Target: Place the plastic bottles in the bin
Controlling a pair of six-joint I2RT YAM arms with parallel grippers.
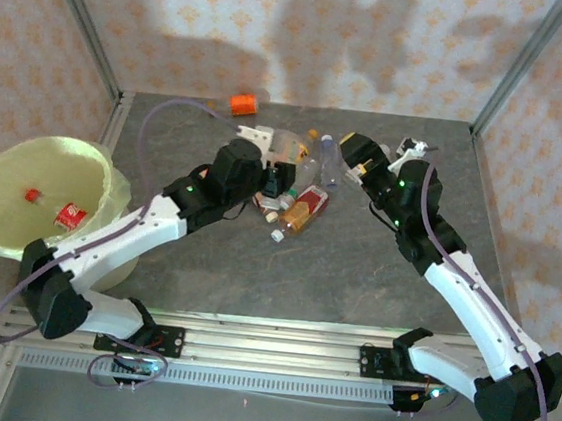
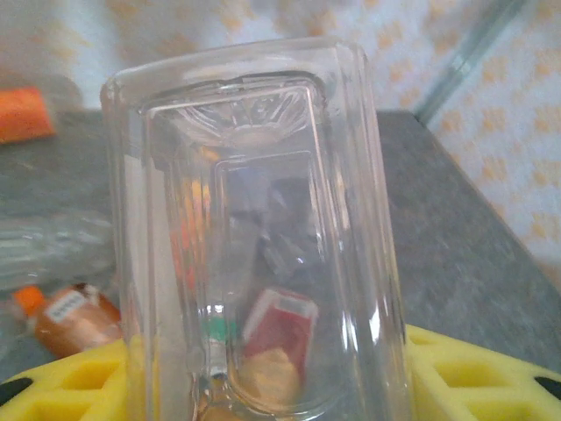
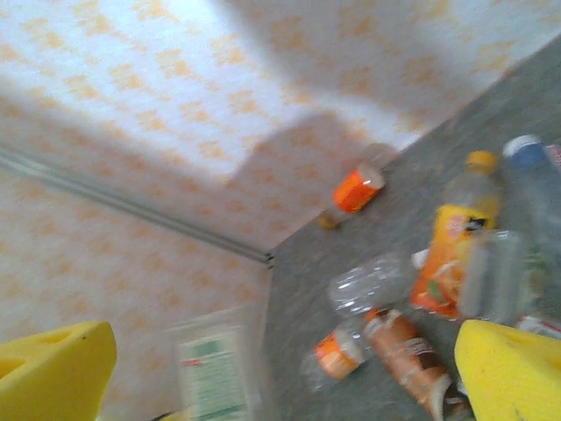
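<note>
Top external view has the bin (image 1: pixel 4 166) standing off the tabletop's (image 1: pixel 353 289) left edge, lined with a pale yellow-green bag, and a red-labelled bottle (image 1: pixel 69 214) and a red-capped bottle (image 1: pixel 33 195) lie inside it. Most of the plastic bottles sit in a loose pile (image 1: pixel 297 197) at the middle of the tabletop, between the two arms, while an orange-labelled bottle (image 1: pixel 244 103) lies apart against the far wall (image 1: pixel 280 29). The left gripper (image 1: pixel 282 182) reaches into the pile's left side. On the left wrist view its jaws are closed on a clear bottle (image 2: pixel 254 237), whose ribbed base points towards the far wall, with a yellow pad pressed to each side of it low in the frame. The right gripper (image 1: pixel 353 150) hangs at the pile's far right edge. On the right wrist view the right gripper (image 3: pixel 280 377) has its jaws spread wide with nothing gripped; a blurred clear bottle with a green-and-white label (image 3: pixel 215 368) lies in the gap nearer one pad, and I cannot tell whether it touches. Beyond lie a yellow-capped bottle (image 3: pixel 451 254), a blue-capped bottle (image 3: pixel 526 175) and a brown bottle (image 3: pixel 408 351).
</note>
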